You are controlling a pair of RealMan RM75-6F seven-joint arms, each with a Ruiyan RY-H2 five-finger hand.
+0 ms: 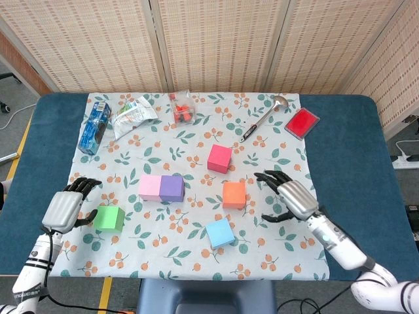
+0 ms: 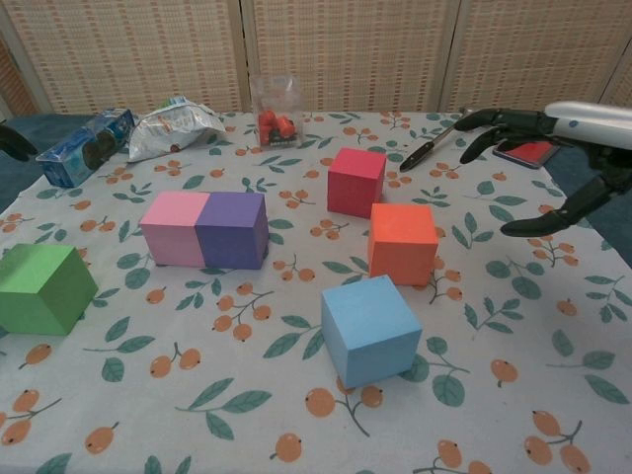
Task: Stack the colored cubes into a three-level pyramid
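Reaching toward orange cube [image 1: 234, 194] w/ right hand [image 1: 290, 196] — fingers spread, holding nothing, just right of cube, not touching. Left hand [image 1: 65, 208] likewise released, beside green cube [image 1: 109, 218] at cloth's left edge. Pink cube [image 1: 150, 188] & purple cube [image 1: 172, 188] touching side by side: prob. start of base row, needs a third. Red cube [image 1: 220, 158] and blue cube [image 1: 220, 233] loose, apart.

Risks: shoving orange cube sideways instead of gripping, if fingers close off-centre. Knocking pink/purple pair apart when setting third alongside — gap in base means wobbly upper levels.
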